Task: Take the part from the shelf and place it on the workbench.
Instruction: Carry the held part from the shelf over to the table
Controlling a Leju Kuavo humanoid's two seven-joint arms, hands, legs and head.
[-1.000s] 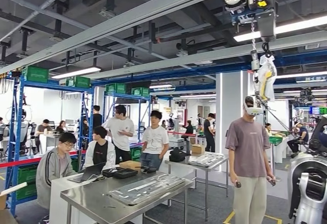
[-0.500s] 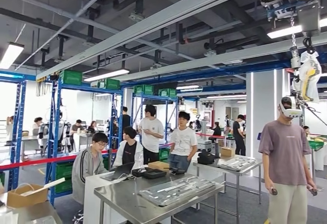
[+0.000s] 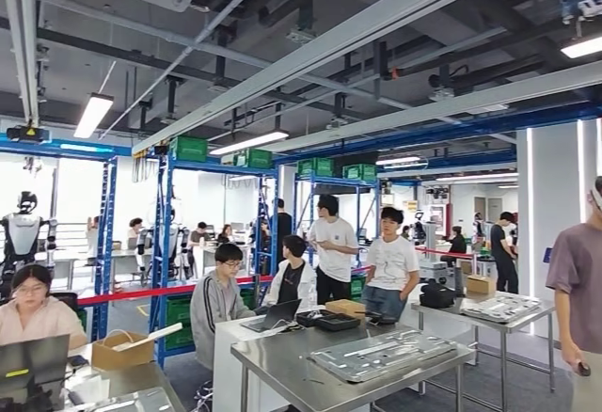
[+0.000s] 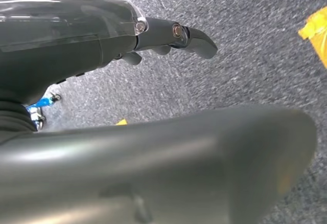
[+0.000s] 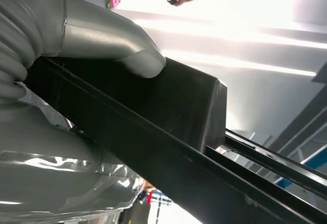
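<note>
The right robot hand (image 5: 77, 96) clamps a long black part (image 5: 169, 127) in the right wrist view; its grey thumb (image 5: 127, 50) presses flat across one broad face of the part, and the part runs on past the hand as a thin black rail; behind it lies a bright pale surface, and farther off a person in a green top. The left robot hand (image 4: 154, 132) hangs over grey carpet (image 4: 250, 55); its dark fingers (image 4: 185, 34) reach out nearly straight and apart from the thick thumb, with nothing between them; a yellow floor mark (image 4: 314, 32) lies farther along the carpet. In the head view a steel desk (image 3: 284, 367) stands nearest, carrying a flat metal panel (image 3: 383, 353); just behind it a person with a laptop (image 3: 277, 315) sits at a white desk, others standing close by; a person in a mauve shirt (image 3: 578, 285) stands at the right edge; farther back stand blue shelves (image 3: 160, 243) topped with green crates (image 3: 188, 149).
</note>
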